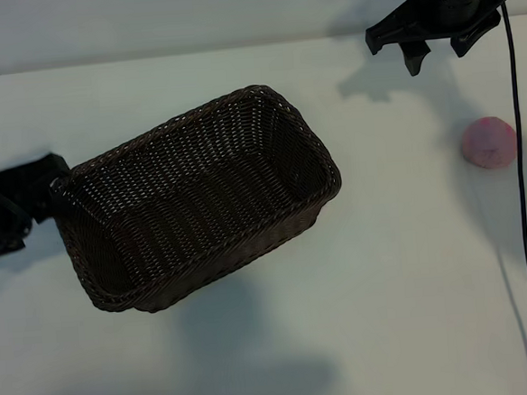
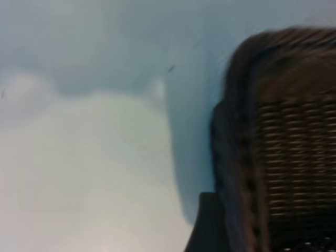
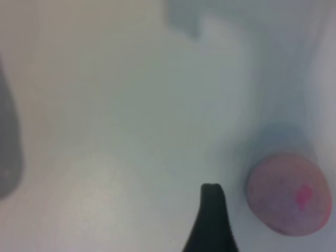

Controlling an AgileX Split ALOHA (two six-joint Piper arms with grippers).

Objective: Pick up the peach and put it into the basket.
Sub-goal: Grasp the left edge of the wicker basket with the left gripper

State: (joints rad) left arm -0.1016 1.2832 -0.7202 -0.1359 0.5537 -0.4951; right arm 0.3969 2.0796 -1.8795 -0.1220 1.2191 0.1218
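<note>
Peach (image 1: 489, 142) sits at right of frame on bare white bench (image 1: 387, 288), untouched. Basket (image 1: 196, 198), centre-left, lies with long axis running lower left to upper right, mouth up. Left end effector (image 1: 28, 200) at its left end, fingers apart, empty. Right end effector (image 1: 439, 50) hangs at upper right, fingers spread, beyond the peach.

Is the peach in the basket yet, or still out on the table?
Out. The peach lies on the white table, well apart from the basket, whose woven bottom shows bare.
</note>
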